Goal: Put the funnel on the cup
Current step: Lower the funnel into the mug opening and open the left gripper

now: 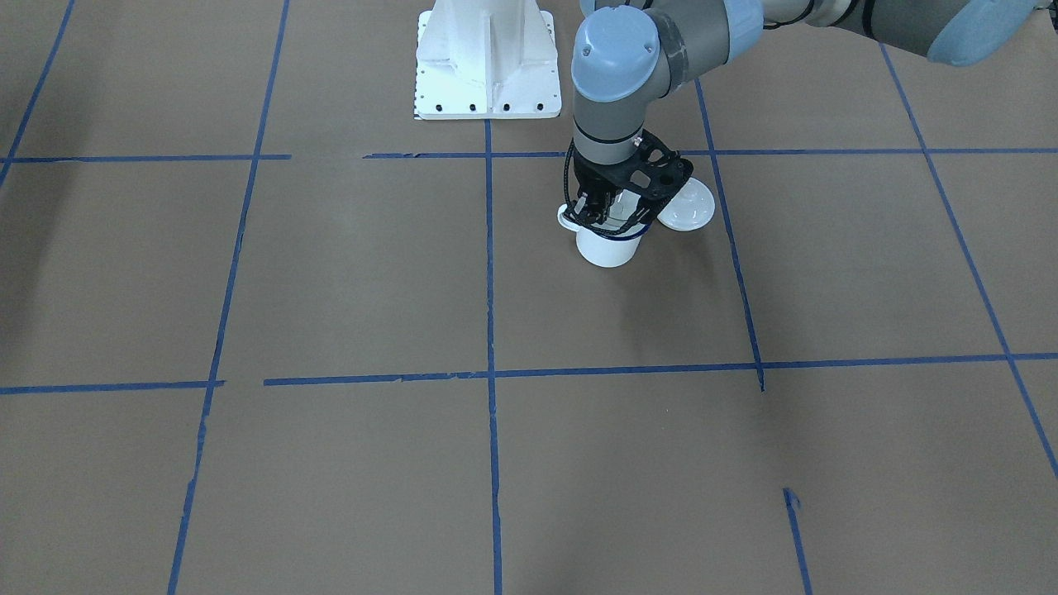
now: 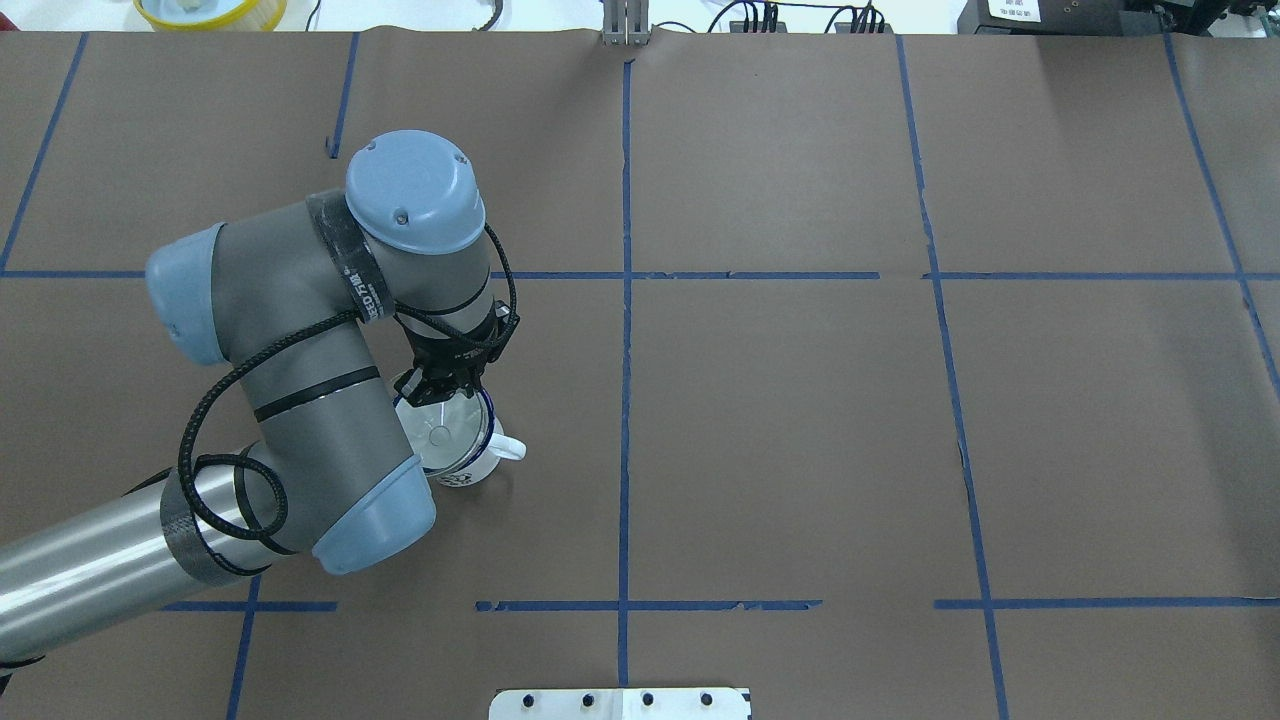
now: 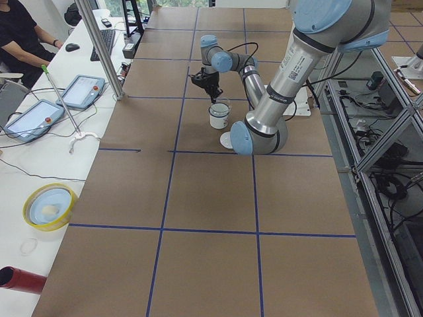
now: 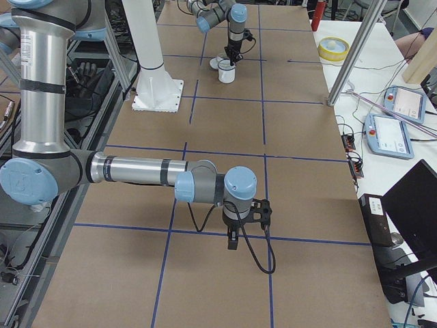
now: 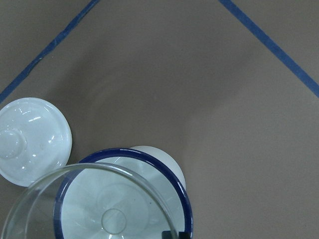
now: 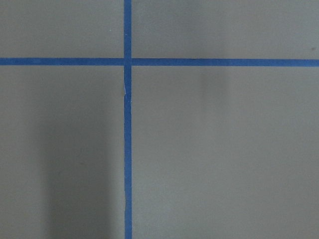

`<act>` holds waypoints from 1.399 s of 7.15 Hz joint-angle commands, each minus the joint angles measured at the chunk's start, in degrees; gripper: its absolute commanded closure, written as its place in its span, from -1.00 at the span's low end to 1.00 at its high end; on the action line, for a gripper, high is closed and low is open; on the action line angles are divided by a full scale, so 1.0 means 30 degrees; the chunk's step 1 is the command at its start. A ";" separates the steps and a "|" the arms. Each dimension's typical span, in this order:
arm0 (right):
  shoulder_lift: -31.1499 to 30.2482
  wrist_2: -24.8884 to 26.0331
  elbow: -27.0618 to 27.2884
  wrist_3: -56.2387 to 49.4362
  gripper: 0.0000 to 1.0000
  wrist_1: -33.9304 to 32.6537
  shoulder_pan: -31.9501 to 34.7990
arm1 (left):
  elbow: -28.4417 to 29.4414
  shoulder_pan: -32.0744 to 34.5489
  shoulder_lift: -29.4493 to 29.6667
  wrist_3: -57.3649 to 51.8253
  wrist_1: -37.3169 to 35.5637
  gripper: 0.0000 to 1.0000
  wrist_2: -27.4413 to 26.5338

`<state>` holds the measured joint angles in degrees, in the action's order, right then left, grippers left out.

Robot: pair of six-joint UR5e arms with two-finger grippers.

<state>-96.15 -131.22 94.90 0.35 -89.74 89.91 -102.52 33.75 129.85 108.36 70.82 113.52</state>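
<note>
The cup (image 1: 607, 248) is a white mug with a dark blue rim, standing upright on the brown table; it also shows in the overhead view (image 2: 470, 468) and the left wrist view (image 5: 175, 185). The clear funnel (image 5: 107, 219) hangs over the cup's mouth, its rim shifted a little toward the lid side; I cannot tell if it touches the cup. My left gripper (image 2: 438, 388) is right above the cup, shut on the funnel's rim (image 2: 440, 432). My right gripper (image 4: 232, 239) shows only in the exterior right view, low over bare table; it is open.
A round white knobbed lid (image 1: 690, 207) lies flat beside the cup, also in the left wrist view (image 5: 30, 139). The white robot base (image 1: 488, 62) stands behind. Blue tape lines cross the table. A yellow bowl (image 2: 210, 10) sits past the far edge.
</note>
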 commanded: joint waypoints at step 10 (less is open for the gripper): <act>0.0000 0.0000 0.0008 0.0000 -1.00 0.0000 0.0000 | -0.1647 0.1950 -0.0243 -0.3761 0.0036 -1.00 -0.1397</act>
<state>-96.15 -131.22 94.92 0.35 -89.74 89.91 -104.91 36.26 129.66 101.23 71.28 109.45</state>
